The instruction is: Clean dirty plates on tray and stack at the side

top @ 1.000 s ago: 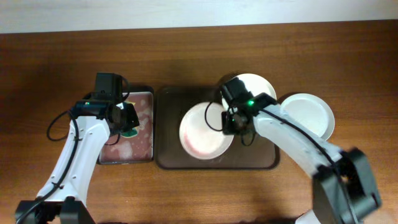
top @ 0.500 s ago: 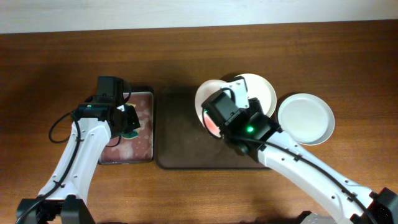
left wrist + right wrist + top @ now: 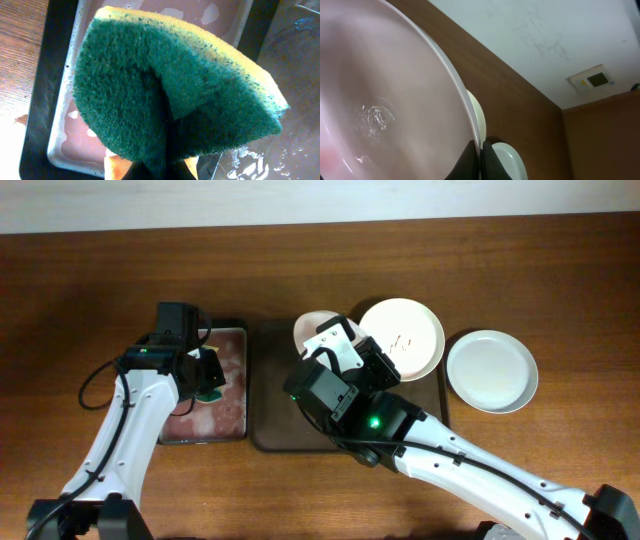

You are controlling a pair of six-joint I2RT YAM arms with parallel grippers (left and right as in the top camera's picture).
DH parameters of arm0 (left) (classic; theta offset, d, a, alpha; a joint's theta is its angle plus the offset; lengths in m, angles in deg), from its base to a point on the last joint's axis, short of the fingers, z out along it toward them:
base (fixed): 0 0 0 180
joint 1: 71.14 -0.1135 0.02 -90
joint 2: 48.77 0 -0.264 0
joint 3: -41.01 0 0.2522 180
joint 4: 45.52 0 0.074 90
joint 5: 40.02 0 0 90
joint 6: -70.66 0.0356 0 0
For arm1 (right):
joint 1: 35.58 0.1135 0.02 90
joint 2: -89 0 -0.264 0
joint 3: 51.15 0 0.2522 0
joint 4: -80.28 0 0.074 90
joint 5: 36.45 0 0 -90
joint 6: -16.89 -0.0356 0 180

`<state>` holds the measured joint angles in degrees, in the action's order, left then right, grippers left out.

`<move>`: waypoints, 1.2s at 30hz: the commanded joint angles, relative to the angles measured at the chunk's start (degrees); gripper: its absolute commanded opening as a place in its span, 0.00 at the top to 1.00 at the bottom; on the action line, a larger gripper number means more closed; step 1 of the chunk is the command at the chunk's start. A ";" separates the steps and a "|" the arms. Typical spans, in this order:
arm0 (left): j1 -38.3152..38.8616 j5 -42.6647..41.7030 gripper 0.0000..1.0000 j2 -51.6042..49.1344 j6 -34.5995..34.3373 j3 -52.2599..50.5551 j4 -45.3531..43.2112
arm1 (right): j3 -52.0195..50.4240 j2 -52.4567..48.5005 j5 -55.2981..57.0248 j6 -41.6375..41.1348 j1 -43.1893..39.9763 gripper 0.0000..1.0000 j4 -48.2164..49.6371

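The brown wooden table (image 3: 90,270) carries everything. At its middle lies the tray (image 3: 272,415), dark brown with a raised rim, most of its floor bare. The right arm (image 3: 460,470) reaches across it from the front right, its black wrist high over the tray's middle. Just beside the tray on the left sits a smaller black tray (image 3: 226,418) with a wet reddish inside.

Of the three plates, one (image 3: 405,337) lies flat in the tray's back right corner, with thin red-brown marks inside. A second (image 3: 491,370) rests on the table just to the right of the tray, its inside plain white. The third (image 3: 312,328) is lifted and tilted above the tray's back left part. In the right wrist view its inside (image 3: 380,100) fills the left part of the frame, with wet streaks on it.

A green and yellow sponge (image 3: 170,90) hangs folded above the small tray.

The right pincer (image 3: 481,159) is pinched on the rim of the tilted plate. The left pincer (image 3: 155,169) is pressed on the sponge, squeezing it into a fold.
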<state>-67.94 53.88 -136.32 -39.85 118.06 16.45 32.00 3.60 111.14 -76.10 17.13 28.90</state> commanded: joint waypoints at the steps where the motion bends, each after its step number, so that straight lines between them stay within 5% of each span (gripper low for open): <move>1: -0.26 0.44 1.00 0.28 0.90 -0.42 -0.17 | 1.07 0.66 3.13 -0.22 0.59 0.96 0.22; 7: -0.26 0.42 1.00 0.28 0.92 -0.42 -0.15 | 1.07 0.66 2.69 -2.91 0.02 0.96 1.07; 11: -0.26 0.42 1.00 0.28 0.92 -0.42 -0.13 | 1.07 0.68 -14.47 -16.00 -9.64 0.96 -0.66; 14: -0.26 0.42 1.00 0.28 0.90 -0.42 -0.15 | 1.07 0.68 -31.04 -25.77 -27.17 0.96 -5.20; 17: -0.26 0.42 1.00 0.28 0.90 -0.42 -0.15 | 1.05 0.68 -45.83 -26.49 -43.63 0.96 -7.17; 23: -0.26 0.42 1.00 0.28 0.90 -0.42 -0.13 | 1.01 -0.39 -54.60 -25.14 -71.97 0.96 -11.74; 34: -0.26 0.42 1.00 0.28 0.90 -0.42 -0.11 | 0.90 -12.94 -58.55 -20.70 -78.55 0.96 -11.93; 35: -0.26 0.42 1.00 0.28 0.90 -0.42 -0.13 | 0.90 -12.94 -60.81 -19.52 -78.55 0.90 -11.61; 36: -0.26 0.44 1.00 0.28 0.90 -0.42 -0.13 | 0.92 -12.94 -63.36 -19.52 -78.55 0.68 -11.52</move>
<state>-67.94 53.88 -136.32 -39.85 117.86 16.45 32.19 -8.88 53.41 -97.01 -61.34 17.07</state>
